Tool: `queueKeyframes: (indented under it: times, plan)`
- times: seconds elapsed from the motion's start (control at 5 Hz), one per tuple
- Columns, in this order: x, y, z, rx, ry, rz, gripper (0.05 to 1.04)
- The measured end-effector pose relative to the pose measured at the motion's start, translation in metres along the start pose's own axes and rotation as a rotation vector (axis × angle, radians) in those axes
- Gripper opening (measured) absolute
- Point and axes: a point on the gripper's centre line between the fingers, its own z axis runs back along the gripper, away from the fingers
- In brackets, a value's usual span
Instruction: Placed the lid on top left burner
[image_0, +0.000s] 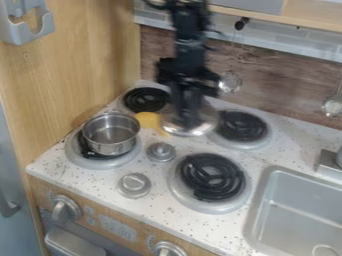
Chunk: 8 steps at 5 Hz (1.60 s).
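One lid (192, 130) is held amid the burners by the gripper (189, 117), pinched closed; it should be carried toward ten o'clock and lowered level, centred, onto the top left burner (145, 99).

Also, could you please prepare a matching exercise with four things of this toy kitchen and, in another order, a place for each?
1. pot
2. lid
3. yellow thing
4. sink

A. at the lower end of the gripper
B. to the right of the front right burner
C. on the front left burner
D. between pot and lid, as the camera sees it

Right pairs: 1-C, 2-A, 3-D, 4-B
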Motion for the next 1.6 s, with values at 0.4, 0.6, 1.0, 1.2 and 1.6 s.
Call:
queueKeyframes:
  times: [0.4, 0.6, 1.0, 1.2, 1.6]
  plan:
    - [-0.014, -0.017, -0.059, -0.015, 0.143, -0.034, 0.241]
    - [-0.013, -0.016, -0.082, 0.013, 0.183, -0.028, 0.241]
    - [-0.006, -0.019, -0.091, 0.047, 0.176, -0.029, 0.301]
    - [-0.006, -0.023, -0.092, 0.049, 0.174, -0.025, 0.595]
    - [-0.006, -0.027, -0.035, -0.025, 0.049, 0.101, 1.02]
